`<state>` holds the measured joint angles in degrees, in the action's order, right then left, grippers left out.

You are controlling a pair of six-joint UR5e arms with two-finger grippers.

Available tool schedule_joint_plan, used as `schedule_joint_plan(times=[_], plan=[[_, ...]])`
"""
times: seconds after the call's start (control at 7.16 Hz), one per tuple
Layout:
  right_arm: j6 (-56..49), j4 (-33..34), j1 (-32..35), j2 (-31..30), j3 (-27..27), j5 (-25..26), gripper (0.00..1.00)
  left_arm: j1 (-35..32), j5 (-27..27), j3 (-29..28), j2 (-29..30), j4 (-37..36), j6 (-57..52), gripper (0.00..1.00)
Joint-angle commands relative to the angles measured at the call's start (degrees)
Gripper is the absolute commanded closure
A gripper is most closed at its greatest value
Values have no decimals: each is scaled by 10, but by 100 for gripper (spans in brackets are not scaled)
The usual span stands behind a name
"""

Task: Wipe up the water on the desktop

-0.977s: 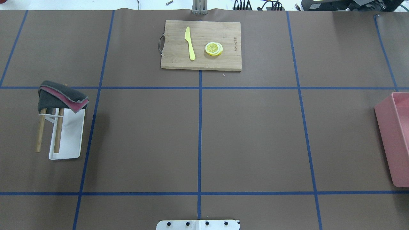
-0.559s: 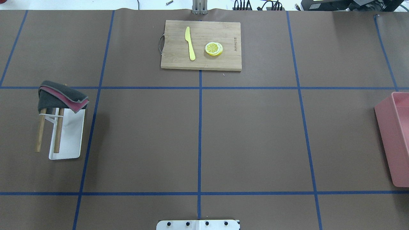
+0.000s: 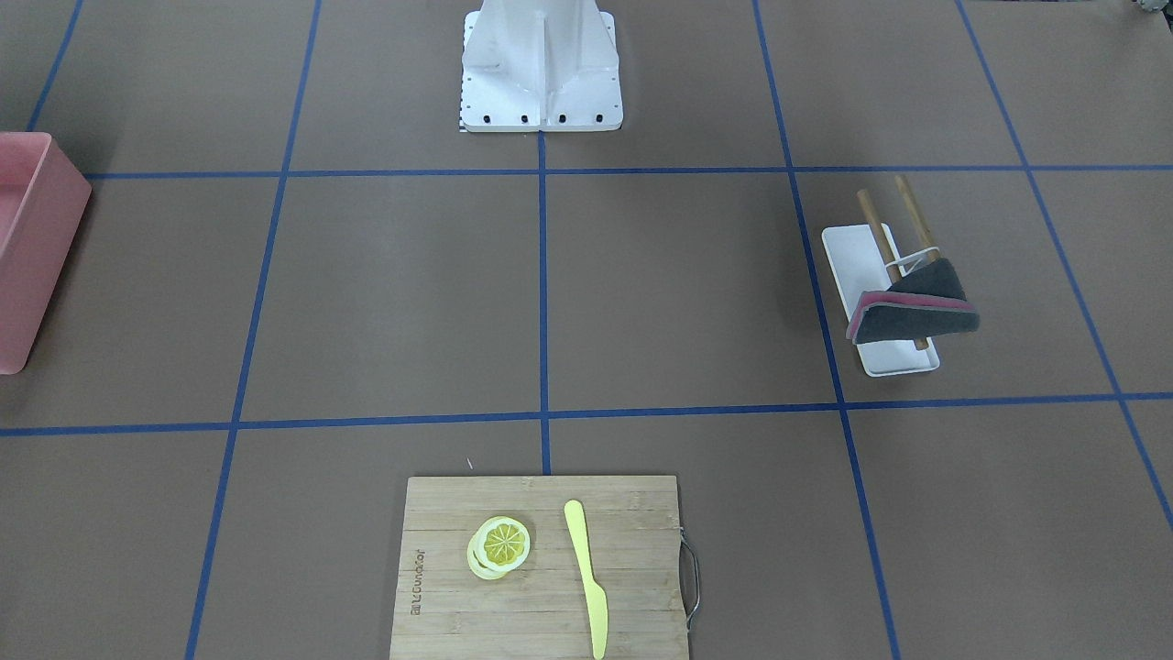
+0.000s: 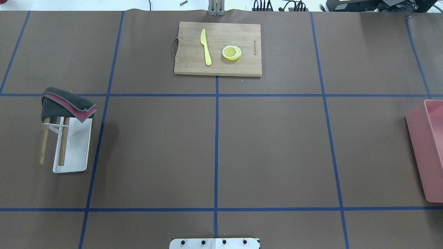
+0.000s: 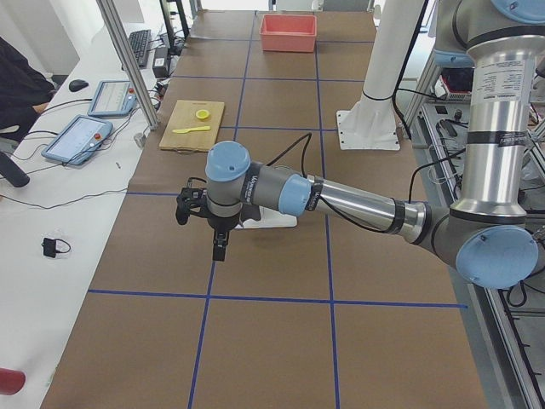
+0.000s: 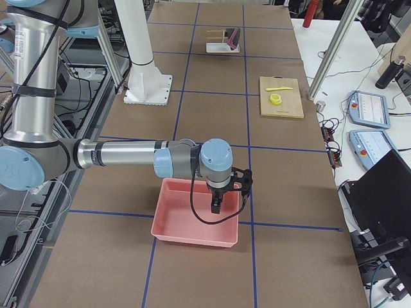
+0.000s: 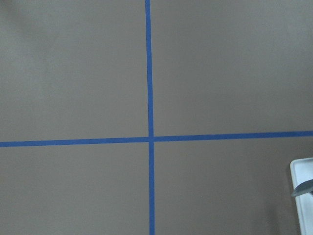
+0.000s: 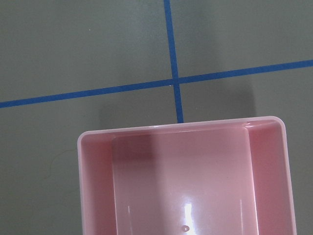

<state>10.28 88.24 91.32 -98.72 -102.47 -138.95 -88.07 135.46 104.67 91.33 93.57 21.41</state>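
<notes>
The desktop [image 4: 270, 148] is a matte brown surface with a grid of blue tape lines; I see no water on it. A grey and pink cloth [image 4: 65, 103] hangs over a wooden-rod rack on a white tray [image 4: 74, 152] at the left; the cloth also shows in the front view [image 3: 916, 312]. My left gripper [image 5: 219, 245] hangs above the desktop near that tray; it is open. My right gripper [image 6: 216, 204] hangs over the pink bin [image 6: 196, 221]; it is open too. Neither gripper shows in the overhead, front or wrist views.
A bamboo cutting board [image 4: 218, 48] with a yellow knife [image 4: 206, 46] and lemon slices [image 4: 231, 53] lies at the far middle. The pink bin [image 4: 427, 148] stands at the right edge. A white stand is at the near middle.
</notes>
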Motion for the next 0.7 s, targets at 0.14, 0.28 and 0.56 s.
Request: schedule_joint_plan(times=[0.14,0.28,0.56], plan=[[0,0,0,0,-1,0,0,143,46,-19,33,157,343,2],[0,0,0,1,0,1,0,168,44,-51,62,179,409,2],[0,0,0,1,-1,1,0,188,17,-81,85,190,427,2]])
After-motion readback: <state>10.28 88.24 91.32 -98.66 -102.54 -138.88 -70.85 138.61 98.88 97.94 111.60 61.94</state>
